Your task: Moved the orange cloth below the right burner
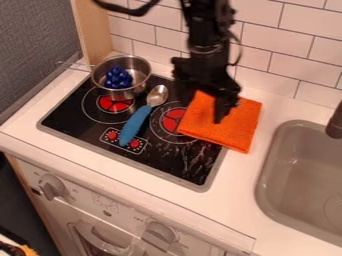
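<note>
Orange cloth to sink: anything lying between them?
Nothing; just a bare strip of white countertop between the orange cloth and the sink, per the camera view.

White tiled wall [267,15] with dark grout at one o'clock, grey wall [33,35] at ten, pale wooden panel [93,30] at eleven, white countertop [237,190] across the middle, grey sink [294,170] at four, white oven front [83,202] with knobs [53,187] at seven

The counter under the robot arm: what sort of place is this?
Probably a small or toy kitchen: there's a stovetop with red burners, a metal pot on it, and a sink to the right.
</note>
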Controlling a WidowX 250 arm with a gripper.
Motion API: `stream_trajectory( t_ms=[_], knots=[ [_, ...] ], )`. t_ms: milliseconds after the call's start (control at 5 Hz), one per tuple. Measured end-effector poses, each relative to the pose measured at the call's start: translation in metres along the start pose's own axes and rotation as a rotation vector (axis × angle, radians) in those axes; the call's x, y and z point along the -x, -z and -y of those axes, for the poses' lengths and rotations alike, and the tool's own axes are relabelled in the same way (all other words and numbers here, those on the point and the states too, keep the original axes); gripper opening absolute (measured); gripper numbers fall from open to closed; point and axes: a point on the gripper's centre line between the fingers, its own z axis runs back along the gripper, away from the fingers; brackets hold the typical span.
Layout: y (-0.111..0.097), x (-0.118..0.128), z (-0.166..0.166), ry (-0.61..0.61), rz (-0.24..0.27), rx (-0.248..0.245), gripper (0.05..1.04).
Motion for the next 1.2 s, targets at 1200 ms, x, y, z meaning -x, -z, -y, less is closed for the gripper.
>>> stream_trajectory(
  t_ms=[1200],
  knots=[
    [0.047,0.032,0.012,-0.001,-0.117,0.043,1.001]
  ],
)
